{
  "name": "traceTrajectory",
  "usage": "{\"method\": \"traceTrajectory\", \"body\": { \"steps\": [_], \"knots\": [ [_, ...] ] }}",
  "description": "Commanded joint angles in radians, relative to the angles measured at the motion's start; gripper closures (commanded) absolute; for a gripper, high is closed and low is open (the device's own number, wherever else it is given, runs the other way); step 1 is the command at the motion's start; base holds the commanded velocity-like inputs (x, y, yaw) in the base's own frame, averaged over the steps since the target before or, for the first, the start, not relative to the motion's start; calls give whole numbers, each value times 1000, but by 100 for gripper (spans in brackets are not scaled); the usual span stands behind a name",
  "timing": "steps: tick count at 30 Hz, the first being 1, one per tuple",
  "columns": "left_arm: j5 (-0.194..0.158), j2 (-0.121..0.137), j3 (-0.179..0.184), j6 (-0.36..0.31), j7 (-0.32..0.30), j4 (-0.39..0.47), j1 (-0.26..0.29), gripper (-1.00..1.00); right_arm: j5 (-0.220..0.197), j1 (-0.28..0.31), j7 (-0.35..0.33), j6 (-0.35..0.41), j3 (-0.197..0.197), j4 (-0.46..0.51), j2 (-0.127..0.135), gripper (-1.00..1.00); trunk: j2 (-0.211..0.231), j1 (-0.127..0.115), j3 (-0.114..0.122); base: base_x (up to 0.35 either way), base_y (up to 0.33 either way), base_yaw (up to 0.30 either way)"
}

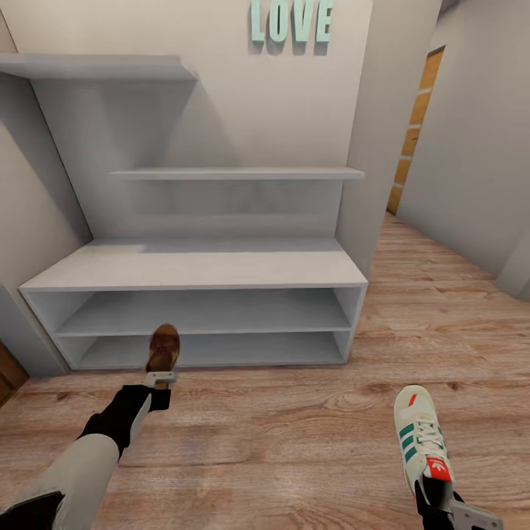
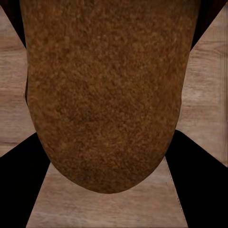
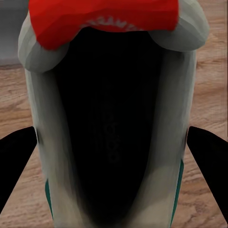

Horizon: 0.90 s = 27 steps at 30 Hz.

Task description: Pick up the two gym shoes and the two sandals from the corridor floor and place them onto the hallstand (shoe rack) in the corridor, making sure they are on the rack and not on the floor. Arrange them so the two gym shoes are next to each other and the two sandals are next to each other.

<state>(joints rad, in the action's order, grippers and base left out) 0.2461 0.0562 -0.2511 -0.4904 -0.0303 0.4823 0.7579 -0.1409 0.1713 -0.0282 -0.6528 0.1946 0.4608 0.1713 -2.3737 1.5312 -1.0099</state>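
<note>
Left tool on sandal, right tool on gym shoe, before hallstand.

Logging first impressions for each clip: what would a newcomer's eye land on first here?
Each arm carries a shoe: the left gripper holds a dark brown leather sandal in front of the light grey hallstand, and the right gripper holds a white sneaker with green stripes over the wood-grain plank floor. Teal LOVE letters hang on the wall above.
</note>
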Motion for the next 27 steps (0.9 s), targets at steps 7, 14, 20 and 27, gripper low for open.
{"method": "traceTrajectory", "body": {
  "steps": [7,14,20,27],
  "knots": [
    [9,-21,-5,-119,-3,0,78,100,-7,1,-4,-2,113,1,1,100,0,0,-1,0,0,0],
    [9,-25,-5,-186,-4,1,111,100,-4,1,-11,-2,236,7,0,100,0,0,-1,0,0,0],
    [8,-23,-5,-196,-29,11,116,100,-2,1,-12,-2,248,7,-5,100,-14,7,-8,0,0,0],
    [11,-17,-4,-218,-57,14,127,100,-2,1,-12,-2,250,8,-6,100,-63,34,-39,0,0,0]
  ]
}}
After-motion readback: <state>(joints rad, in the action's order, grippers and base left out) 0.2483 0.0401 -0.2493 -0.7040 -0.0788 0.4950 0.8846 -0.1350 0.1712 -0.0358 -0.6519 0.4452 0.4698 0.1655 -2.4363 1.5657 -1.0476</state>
